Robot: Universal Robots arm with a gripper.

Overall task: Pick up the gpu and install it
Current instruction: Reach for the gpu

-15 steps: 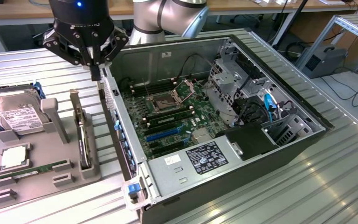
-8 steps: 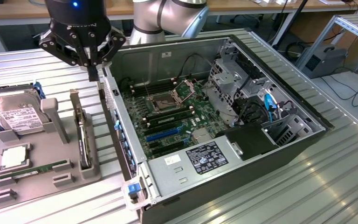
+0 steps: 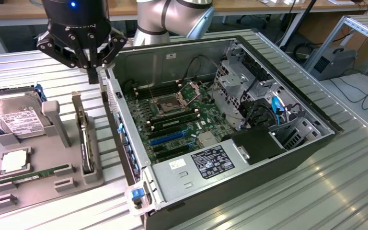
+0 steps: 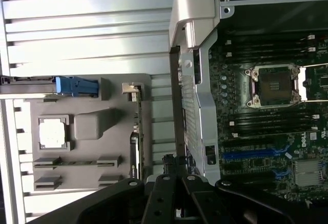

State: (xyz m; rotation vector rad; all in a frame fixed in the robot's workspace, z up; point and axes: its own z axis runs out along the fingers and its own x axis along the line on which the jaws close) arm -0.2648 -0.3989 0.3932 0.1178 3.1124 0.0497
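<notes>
Tool (image 3: 94, 79), closed and empty, above grey holder (image 3: 24, 191); graphics card (image 3: 82, 139) on edge below it, slightly toward the exterior view's left, long axis running toward the camera.

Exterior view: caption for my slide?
Shut gripper hangs near the gpu, standing on edge in its grey holder beside the open computer case.

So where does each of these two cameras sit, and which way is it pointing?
Exterior view: off the arm, high up, looking down at the open case and the tray beside it; the arm and pincer show near the picture's top.
Wrist view: on the wrist, looking straight down past the pincer at the tray and the case's edge.
Shared: pincer, tray, gpu standing in it, case, CPU socket.
</notes>
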